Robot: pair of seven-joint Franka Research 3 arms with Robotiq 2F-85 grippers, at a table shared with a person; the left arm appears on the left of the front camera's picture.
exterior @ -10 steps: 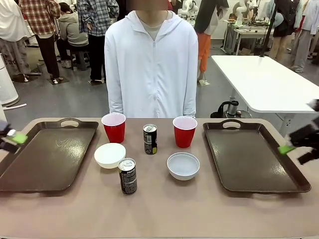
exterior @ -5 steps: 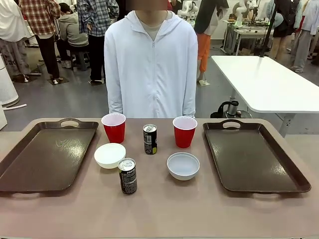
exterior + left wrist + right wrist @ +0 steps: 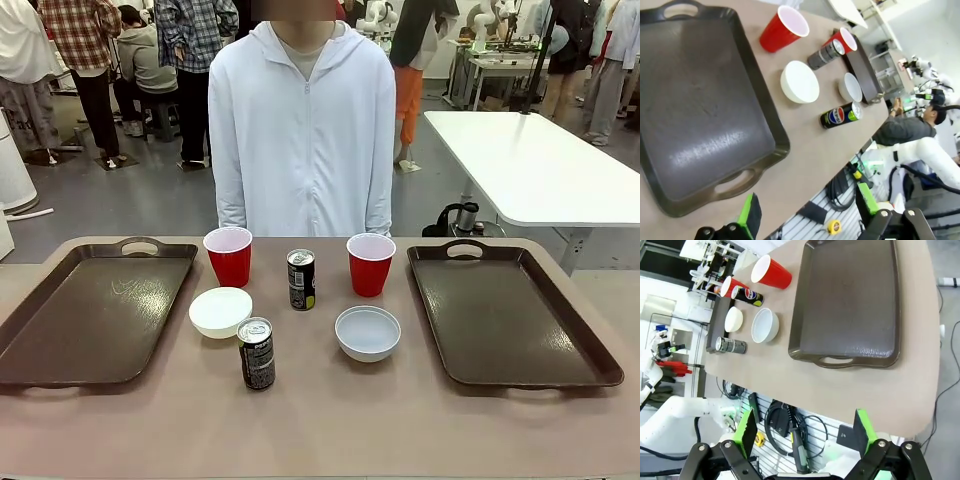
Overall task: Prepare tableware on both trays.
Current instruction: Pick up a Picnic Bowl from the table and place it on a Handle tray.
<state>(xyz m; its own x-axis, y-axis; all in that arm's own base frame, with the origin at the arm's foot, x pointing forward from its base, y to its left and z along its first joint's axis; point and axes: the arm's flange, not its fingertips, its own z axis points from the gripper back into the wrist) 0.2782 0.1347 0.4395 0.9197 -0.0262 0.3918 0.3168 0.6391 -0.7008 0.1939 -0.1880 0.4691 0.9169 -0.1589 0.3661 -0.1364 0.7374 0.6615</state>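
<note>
2 dark brown rectangular plastic trays [image 3: 90, 320] lay ahead of the left gripper [image 3: 809, 206] and right gripper [image 3: 805, 431], both gaping empty. Between them stood 2 red plastic cups [image 3: 229, 255], 2 round white bowls [image 3: 220, 311] and 2 slim dark cans [image 3: 301, 280].

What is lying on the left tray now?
Nothing: the left tray shows its whole floor, bare apart from scuffs and glare. The cream bowl and nearest red cup stand on the table beside it. No part is covered.
</note>
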